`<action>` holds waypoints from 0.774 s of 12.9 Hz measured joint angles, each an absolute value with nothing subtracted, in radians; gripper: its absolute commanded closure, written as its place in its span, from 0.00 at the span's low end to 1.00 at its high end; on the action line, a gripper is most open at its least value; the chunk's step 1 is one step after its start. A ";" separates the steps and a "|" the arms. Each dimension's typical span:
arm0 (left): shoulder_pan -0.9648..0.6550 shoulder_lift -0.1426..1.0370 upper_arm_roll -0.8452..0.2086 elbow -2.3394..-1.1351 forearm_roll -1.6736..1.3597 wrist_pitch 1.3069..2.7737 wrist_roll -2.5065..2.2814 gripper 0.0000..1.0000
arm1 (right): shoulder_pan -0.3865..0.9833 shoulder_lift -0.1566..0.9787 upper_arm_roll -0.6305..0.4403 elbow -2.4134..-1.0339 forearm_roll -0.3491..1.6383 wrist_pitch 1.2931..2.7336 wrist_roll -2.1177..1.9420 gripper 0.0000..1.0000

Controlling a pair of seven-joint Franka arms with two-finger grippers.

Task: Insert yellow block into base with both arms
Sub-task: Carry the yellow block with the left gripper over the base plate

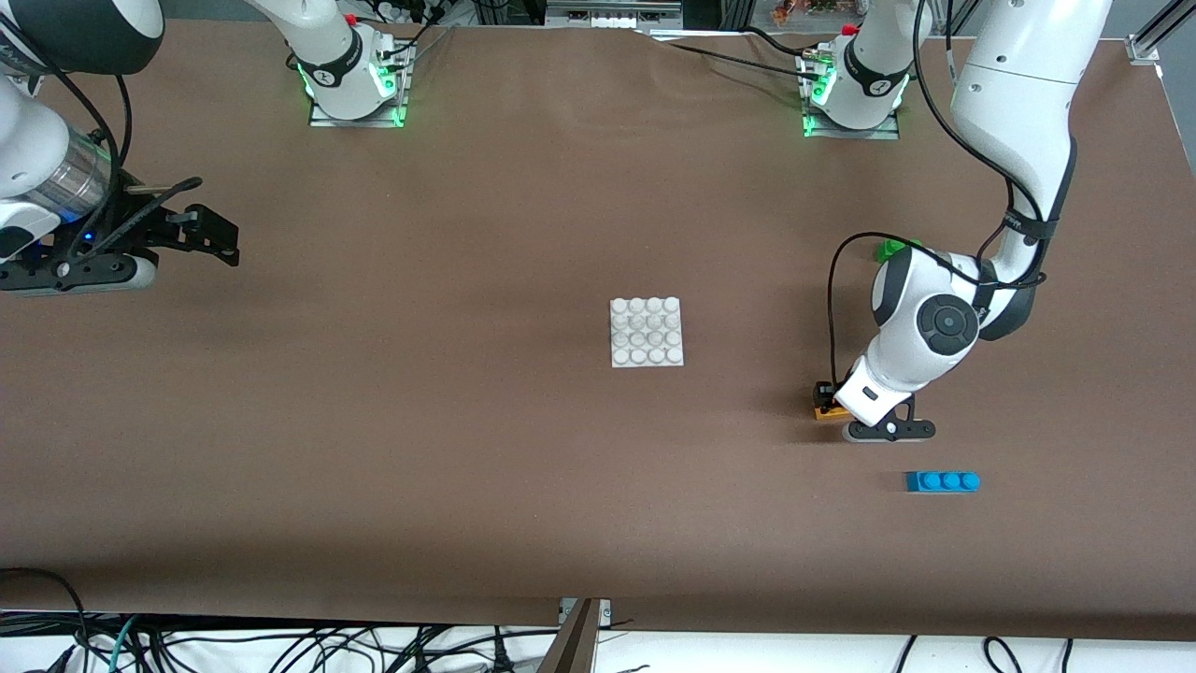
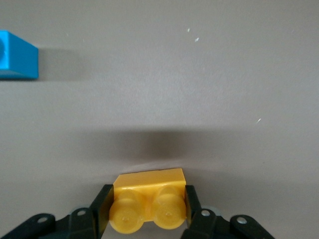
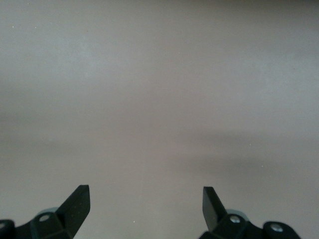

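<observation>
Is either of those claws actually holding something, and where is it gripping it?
The left gripper pinches the yellow block by its two short ends, down on the table. The right gripper is open, holding nothing.

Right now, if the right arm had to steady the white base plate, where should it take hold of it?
Probably by two opposite side edges, coming straight down from above. The base lies flat on the table with studs covering its top, so only its thin edges offer flat faces. The right gripper waits open at its own end of the table; the left gripper is shut on the yellow block.
</observation>
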State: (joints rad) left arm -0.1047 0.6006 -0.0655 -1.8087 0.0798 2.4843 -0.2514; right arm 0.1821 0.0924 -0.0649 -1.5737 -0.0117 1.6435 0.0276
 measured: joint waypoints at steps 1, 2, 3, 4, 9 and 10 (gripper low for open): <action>-0.105 0.592 -0.066 -1.802 0.080 2.470 -0.251 0.66 | 0.183 0.092 -0.065 -1.573 -0.012 1.643 0.028 0.00; -0.105 0.579 -0.068 -1.790 0.080 2.442 -0.252 0.66 | 0.183 0.092 -0.065 -1.573 -0.012 1.643 0.028 0.00; -0.107 0.565 -0.071 -1.772 0.080 2.397 -0.256 0.65 | 0.183 0.093 -0.065 -1.573 -0.013 1.643 0.028 0.00; -0.110 0.552 -0.078 -1.746 0.080 2.343 -0.268 0.65 | 0.183 0.094 -0.066 -1.573 -0.013 1.643 0.028 0.00; -0.135 0.527 -0.210 -1.623 0.080 2.156 -0.433 0.65 | 0.178 0.098 -0.070 -1.573 -0.013 1.643 0.029 0.00; -0.140 0.527 -0.246 -1.622 0.080 2.155 -0.476 0.64 | 0.177 0.098 -0.070 -1.573 -0.013 1.644 0.029 0.00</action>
State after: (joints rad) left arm -0.1399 0.5268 -0.2461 -1.6219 0.0798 2.1552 -0.4758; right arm 0.1774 0.0983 -0.0701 -1.5732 -0.0128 1.6438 0.0292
